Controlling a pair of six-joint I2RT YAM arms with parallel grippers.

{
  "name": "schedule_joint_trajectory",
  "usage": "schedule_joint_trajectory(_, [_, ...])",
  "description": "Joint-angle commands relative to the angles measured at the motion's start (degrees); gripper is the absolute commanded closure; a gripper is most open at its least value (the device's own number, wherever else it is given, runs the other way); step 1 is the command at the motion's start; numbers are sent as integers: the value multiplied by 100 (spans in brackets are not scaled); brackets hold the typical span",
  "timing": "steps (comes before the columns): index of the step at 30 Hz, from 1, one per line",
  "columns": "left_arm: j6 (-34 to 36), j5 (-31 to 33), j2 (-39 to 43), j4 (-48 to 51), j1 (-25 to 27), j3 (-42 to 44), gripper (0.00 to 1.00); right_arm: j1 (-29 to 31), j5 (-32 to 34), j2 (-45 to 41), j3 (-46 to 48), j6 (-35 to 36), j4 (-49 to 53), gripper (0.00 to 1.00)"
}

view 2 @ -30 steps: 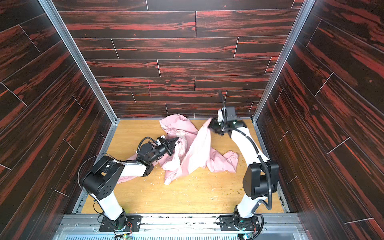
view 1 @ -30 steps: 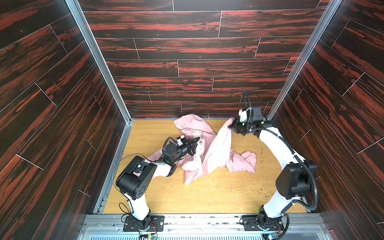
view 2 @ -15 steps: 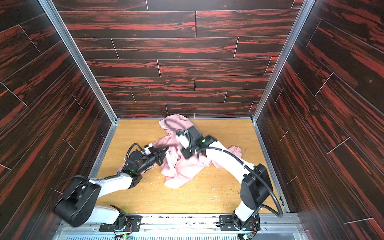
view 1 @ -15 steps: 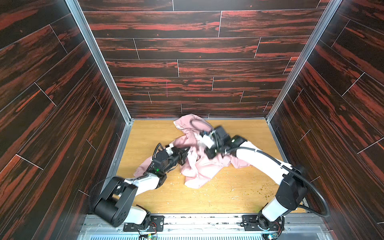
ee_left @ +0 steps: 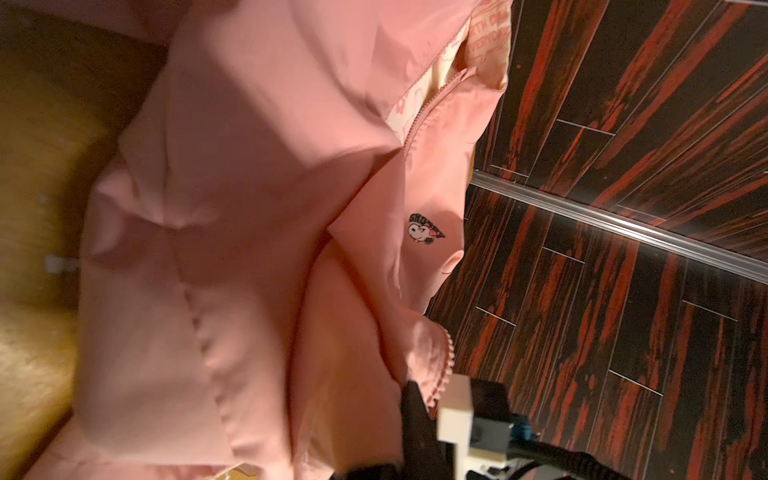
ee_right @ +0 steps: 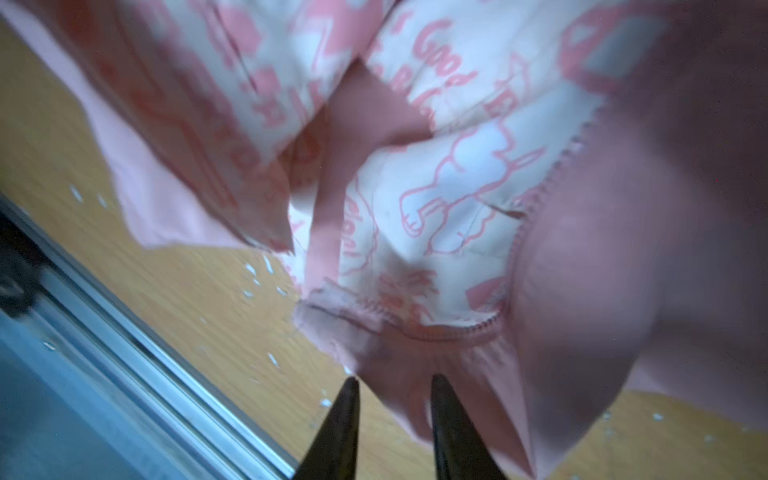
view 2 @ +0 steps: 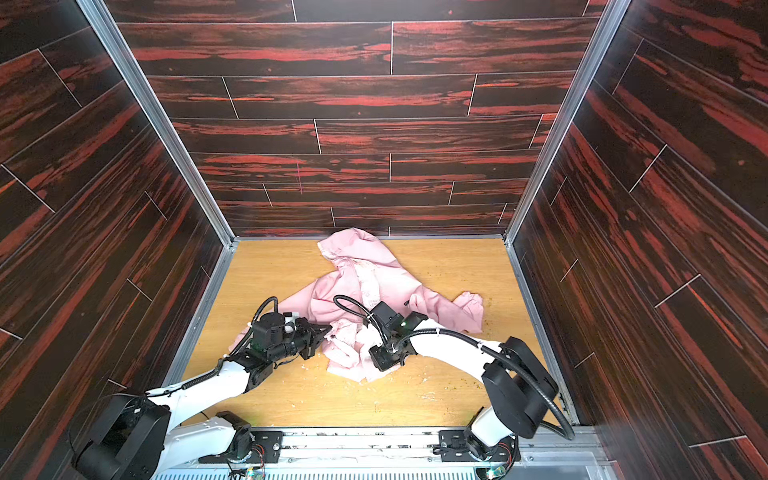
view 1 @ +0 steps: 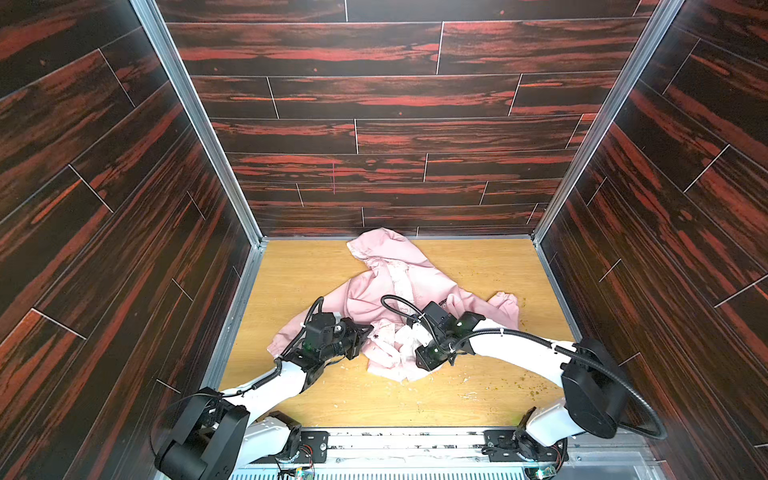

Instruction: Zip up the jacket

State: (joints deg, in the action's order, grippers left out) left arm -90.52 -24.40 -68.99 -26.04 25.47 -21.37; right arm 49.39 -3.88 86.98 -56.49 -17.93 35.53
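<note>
The right wrist view smears your jacket (ee_right: 623, 249) with motion blur; its lining print (ee_right: 457, 178) is barely readable. You see only the tips of the right gripper (ee_right: 392, 382), and the left gripper (ee_left: 432, 409) is mostly cropped off.

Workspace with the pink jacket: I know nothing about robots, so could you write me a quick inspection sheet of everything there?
Surface: light wooden table.
Job's things: jacket crumpled mid-table, front open, printed lining showing, not zipped.
Clutter: small crumbs scattered over the table, mostly front and right.
Grippers: left gripper shut on the jacket's zipper edge; right gripper open, tips at the hem.
Cables: black hoses, one per side; one loop arches above the jacket.
Surroundings: dark red-streaked panel walls on three sides; metal rail in front.
</note>
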Motion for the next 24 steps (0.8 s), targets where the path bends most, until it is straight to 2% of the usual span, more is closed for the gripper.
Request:
schedule_joint_trajectory(1, [190,-182,-109,131,51,-60,100,1,-118,-458,162,-1080,-115,60])
schedule_joint_trajectory(5, [399,-441,-398,288,69,-321,100,1,-73,-944,222,-2004,124,55])
schedule_joint_trajectory(10, [666,-740,-806,431,86,-651,100,1,258,-1316,145,-3294,917,50])
schedule_joint_trajectory(14, [792,-972,-1165,362,81,-815,100,-1,512,-1457,572,-4015,1020,43])
schedule_joint_trajectory(19, [745,-1254,-1481,83,81,-972,100,-279,1226,-1080,596,-4162,965,30])
schedule_joint_trajectory(24, [756,-1304,-1443,138,87,-1045,100,-1095,972,-712,803,-3876,132,29])
